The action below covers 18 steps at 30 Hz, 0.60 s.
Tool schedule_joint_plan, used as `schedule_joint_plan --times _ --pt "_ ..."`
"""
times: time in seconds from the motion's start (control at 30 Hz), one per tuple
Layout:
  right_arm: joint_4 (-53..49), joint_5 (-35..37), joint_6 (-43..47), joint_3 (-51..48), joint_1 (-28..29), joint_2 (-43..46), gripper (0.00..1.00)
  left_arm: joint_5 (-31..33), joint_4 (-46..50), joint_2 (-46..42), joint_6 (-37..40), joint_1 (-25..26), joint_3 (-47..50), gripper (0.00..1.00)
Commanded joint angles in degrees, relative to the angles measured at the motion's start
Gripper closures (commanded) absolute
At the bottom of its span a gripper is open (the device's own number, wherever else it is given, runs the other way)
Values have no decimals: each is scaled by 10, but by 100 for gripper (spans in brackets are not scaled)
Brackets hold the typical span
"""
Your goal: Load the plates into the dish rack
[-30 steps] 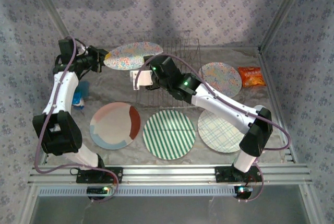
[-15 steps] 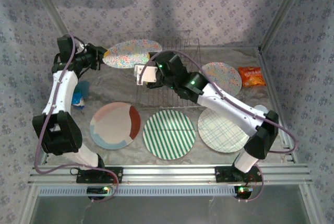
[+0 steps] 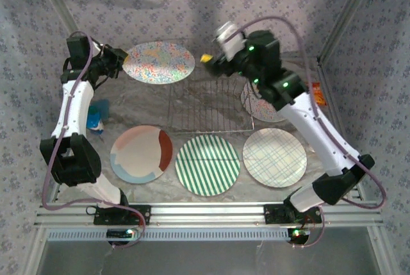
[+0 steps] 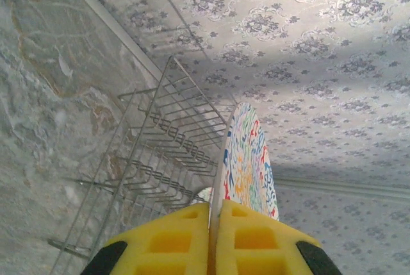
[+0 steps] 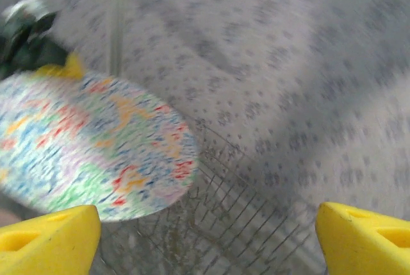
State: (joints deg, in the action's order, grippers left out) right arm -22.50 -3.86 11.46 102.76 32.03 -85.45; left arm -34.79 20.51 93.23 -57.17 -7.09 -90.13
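My left gripper [image 3: 120, 59] is shut on the rim of a multicolour floral plate [image 3: 158, 62], held in the air left of the dish rack [image 3: 205, 105]. In the left wrist view the plate [image 4: 246, 159] stands edge-on between the yellow fingers [image 4: 160, 243], with the wire rack [image 4: 160, 147] beyond. My right gripper [image 3: 210, 58] hangs high over the rack's back, open and holding nothing. Its wrist view faces the held plate [image 5: 90, 140] and the rack [image 5: 256, 224]. On the table lie a cream, rust and blue plate [image 3: 141, 154], a green-striped plate [image 3: 207, 165] and a plaid plate [image 3: 275, 157]. A second floral plate [image 3: 259, 109] lies partly under the right arm.
A small blue-and-white packet lies by the left arm. An orange packet [image 3: 318, 95] peeks out behind the right arm at the right wall. Patterned walls enclose the table on three sides.
The right arm lifted from the rack's left front and swung up over its back, its jaws opening wider. The left gripper shifted the floral plate slightly back.
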Motion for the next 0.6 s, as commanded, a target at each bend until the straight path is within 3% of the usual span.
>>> schedule_joint_plan --times 0.0,0.07,0.2,0.37,0.57 --pt "-49 -155 -314 22 -116 -21 12 4 -65 -29 57 11 -10 100" --pt "-61 -246 -394 25 -169 -45 13 4 -97 -40 72 16 5 100" --pt "-30 -360 -477 -8 -209 -68 14 8 -134 -60 124 38 28 100" --pt "-4 -431 -521 -44 -218 -88 14 -16 -154 -66 169 63 33 100" --pt "64 -477 -533 -121 -223 -98 14 -61 -175 -54 172 74 30 100"
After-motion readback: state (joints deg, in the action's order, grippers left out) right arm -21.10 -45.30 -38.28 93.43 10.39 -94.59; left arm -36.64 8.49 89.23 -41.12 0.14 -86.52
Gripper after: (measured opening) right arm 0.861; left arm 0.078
